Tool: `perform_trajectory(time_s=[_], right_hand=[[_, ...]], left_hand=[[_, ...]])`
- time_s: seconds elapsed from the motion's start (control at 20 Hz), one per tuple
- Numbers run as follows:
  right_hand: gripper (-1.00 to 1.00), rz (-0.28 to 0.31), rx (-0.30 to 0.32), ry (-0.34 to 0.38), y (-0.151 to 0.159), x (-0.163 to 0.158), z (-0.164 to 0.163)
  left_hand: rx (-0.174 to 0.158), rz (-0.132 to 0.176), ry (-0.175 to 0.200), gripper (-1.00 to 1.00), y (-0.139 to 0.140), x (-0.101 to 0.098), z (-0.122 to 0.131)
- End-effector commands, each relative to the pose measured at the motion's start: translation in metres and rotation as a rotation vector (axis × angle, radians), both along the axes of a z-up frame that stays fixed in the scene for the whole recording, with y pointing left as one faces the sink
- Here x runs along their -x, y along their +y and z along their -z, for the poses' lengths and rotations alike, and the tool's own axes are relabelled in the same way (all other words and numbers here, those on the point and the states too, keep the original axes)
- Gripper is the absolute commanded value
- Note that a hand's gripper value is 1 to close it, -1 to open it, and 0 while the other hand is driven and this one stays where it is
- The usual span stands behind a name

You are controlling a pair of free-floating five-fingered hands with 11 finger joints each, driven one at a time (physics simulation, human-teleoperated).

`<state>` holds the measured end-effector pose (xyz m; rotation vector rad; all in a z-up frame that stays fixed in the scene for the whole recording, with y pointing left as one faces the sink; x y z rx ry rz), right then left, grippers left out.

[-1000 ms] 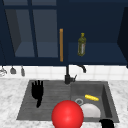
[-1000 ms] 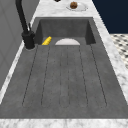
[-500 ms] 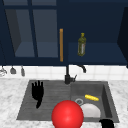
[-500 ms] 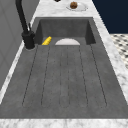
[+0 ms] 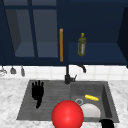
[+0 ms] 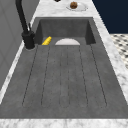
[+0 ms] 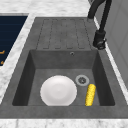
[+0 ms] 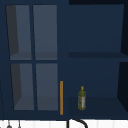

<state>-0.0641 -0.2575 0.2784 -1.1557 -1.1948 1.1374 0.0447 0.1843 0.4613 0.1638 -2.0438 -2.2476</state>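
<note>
Black left hand [image 5: 37, 91] in front view, corn [image 7: 90, 94] beside plate [image 7: 58, 90] in right view

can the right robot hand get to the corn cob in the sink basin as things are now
Probably yes. The right robot hand sits at the basin's front edge, and the corn cob lies uncovered beside the white plate, nothing over it.

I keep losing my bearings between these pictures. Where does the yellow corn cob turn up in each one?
Front view: the corn cob lies in the basin, right of the drain.
Left side view: its tip pokes out at the basin's near left corner, beside the tap.
Right side view: it lies lower right, next to the white plate.
Upper view: not in it.
Shared landmark: the black tap.
</note>
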Motion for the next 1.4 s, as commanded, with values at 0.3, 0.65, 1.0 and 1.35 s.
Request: perform_trajectory(time_s=[0.3, 0.65, 1.0, 1.35], right_hand=[[0.0, 0.0, 0.0, 0.0, 0.0, 0.0, 0.0], [0.0, 0.0, 0.0, 0.0, 0.0, 0.0, 0.0], [0.0, 0.0, 0.0, 0.0, 0.0, 0.0, 0.0], [0.0, 0.0, 0.0, 0.0, 0.0, 0.0, 0.0]], left_hand=[[-0.087, 0.111, -0.024, -1.0, 0.0, 0.017, -0.027], [-0.095, 0.116, -0.026, -1.0, 0.0, 0.028, -0.046], [-0.119, 0.11, -0.026, -1.0, 0.002, 0.037, -0.059], [-0.103, 0.055, -0.025, -1.0, -0.015, 0.043, -0.066]])
